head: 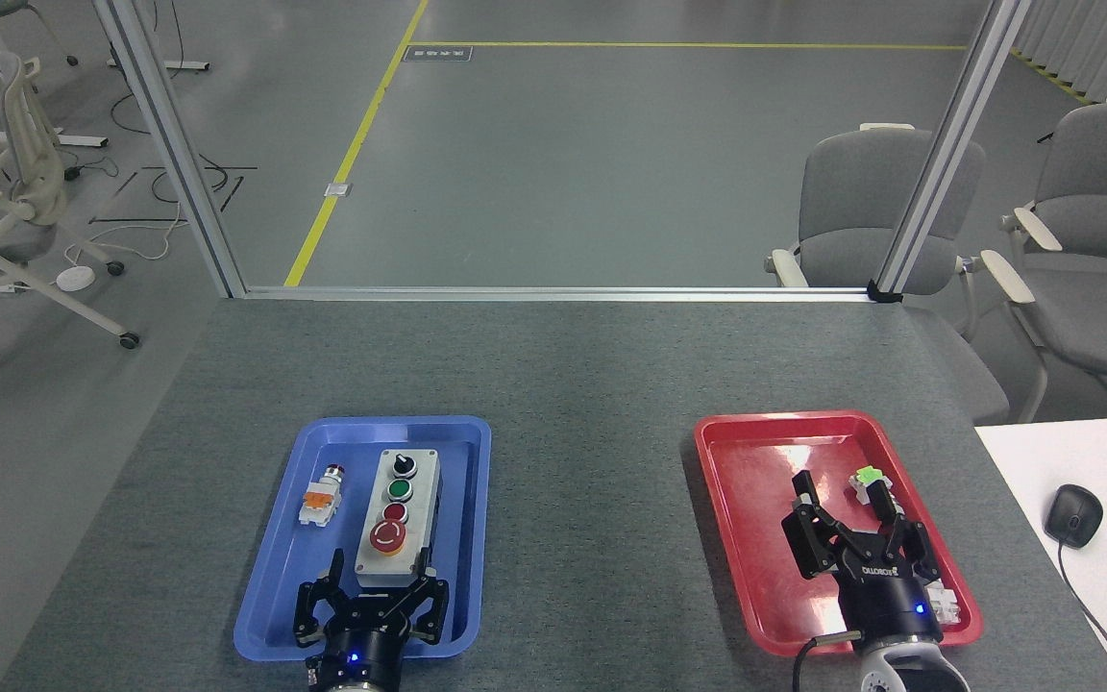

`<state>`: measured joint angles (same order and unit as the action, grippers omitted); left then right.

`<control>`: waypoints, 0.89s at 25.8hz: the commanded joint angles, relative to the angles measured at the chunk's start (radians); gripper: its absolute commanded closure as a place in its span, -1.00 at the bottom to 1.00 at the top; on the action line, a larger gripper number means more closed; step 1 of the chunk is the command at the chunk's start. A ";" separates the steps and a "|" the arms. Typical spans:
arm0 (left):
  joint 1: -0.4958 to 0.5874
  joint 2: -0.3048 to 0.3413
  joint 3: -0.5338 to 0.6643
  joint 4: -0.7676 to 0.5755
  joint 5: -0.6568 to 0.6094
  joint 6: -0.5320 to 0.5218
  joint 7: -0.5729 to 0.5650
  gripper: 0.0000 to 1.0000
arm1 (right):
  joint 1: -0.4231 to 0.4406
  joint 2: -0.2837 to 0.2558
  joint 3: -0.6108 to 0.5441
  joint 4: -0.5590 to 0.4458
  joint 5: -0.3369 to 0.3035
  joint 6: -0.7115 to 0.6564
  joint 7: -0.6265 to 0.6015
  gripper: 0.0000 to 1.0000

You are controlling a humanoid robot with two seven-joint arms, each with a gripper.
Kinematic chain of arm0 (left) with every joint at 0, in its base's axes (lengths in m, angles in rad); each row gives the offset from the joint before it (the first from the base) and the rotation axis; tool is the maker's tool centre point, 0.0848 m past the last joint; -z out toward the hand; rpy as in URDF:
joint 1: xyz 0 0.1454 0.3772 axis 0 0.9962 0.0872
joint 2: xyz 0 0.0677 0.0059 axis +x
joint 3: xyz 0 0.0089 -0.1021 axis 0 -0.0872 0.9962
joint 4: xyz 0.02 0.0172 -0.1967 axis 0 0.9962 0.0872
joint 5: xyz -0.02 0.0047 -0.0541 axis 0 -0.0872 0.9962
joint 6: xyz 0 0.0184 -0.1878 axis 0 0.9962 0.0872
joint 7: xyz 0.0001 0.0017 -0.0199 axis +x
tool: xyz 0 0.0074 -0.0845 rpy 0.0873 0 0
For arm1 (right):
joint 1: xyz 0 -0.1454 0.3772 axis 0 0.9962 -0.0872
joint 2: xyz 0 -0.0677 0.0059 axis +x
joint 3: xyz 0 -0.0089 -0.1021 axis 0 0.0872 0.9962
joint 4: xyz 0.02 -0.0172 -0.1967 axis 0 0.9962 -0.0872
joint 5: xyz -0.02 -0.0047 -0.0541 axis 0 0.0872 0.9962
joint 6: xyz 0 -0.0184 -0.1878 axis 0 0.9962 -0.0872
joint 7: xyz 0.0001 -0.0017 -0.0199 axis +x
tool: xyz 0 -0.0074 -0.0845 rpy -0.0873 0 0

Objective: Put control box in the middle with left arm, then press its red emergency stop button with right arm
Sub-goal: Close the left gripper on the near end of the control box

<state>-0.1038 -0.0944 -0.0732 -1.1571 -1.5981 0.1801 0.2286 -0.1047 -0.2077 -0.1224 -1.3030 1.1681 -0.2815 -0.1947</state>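
Observation:
The control box (400, 515), light grey on a black base, lies lengthwise in the blue tray (275, 567) at the table's left. Its row runs from a black knob at the far end through a green button and a small red button to the red emergency stop button (388, 536) at the near end. My left gripper (373, 588) stands open just behind the box's near end, fingers on either side of it, not closed on it. My right gripper (847, 505) hangs open over the red tray (736, 500), holding nothing.
A loose white-and-orange switch (320, 500) lies in the blue tray left of the box. The red tray holds a small green-topped part (869, 479) and a white part (943, 601) by my right wrist. A white desk with a mouse (1072, 515) adjoins on the right.

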 commanded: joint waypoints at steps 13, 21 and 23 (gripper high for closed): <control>-0.100 0.013 0.003 0.143 0.072 -0.010 0.000 -0.98 | 0.022 0.005 0.001 0.045 0.125 0.025 0.003 -0.97; -0.122 0.013 -0.002 0.157 0.070 -0.014 0.000 -0.97 | 0.020 0.005 0.001 0.045 0.127 0.025 0.003 -0.97; -0.146 0.013 -0.002 0.168 0.070 -0.013 0.000 -0.88 | 0.020 0.005 0.000 0.045 0.128 0.025 0.001 -0.97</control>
<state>-0.2256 -0.0814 -0.0745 -1.0019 -1.5274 0.1667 0.2279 -0.0842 -0.2028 -0.1215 -1.2580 1.2946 -0.2557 -0.1912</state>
